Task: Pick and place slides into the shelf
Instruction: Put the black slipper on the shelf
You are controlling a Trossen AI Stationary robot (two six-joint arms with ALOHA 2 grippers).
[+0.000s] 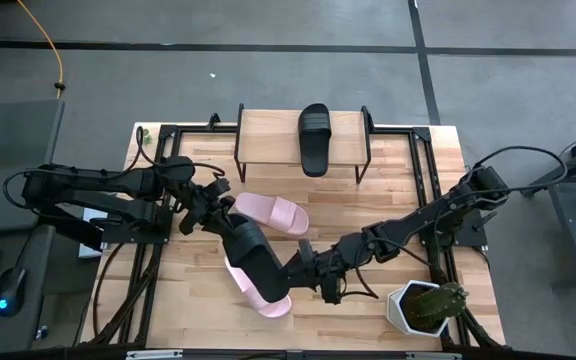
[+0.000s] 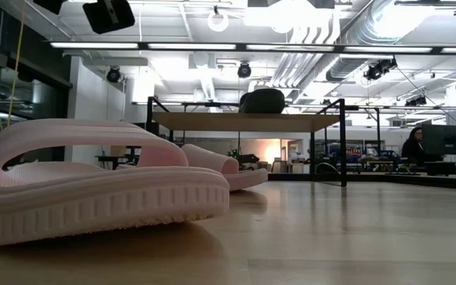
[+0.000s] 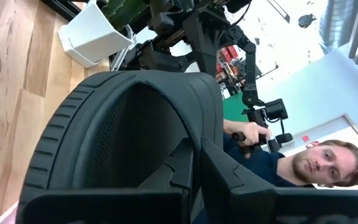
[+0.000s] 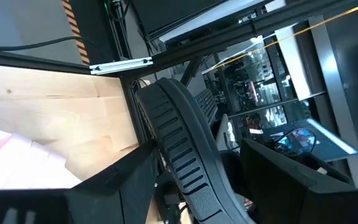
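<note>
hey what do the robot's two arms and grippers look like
Both arms are dark, almost black, built of slim jointed segments with black cables looping from their bases. The left gripper and right gripper each end in two flat, blocky black fingers. No markings are visible.

Robotics lab in an open-plan industrial office.

Exposed ducts (image 2: 347,32) and strip lights (image 2: 212,46) are running overhead; a wooden worktop (image 1: 388,180) is sitting in a black frame (image 1: 423,140) on grey floor (image 1: 268,70), and a person (image 2: 415,144) is working at monitors (image 2: 448,138) beyond.
</note>
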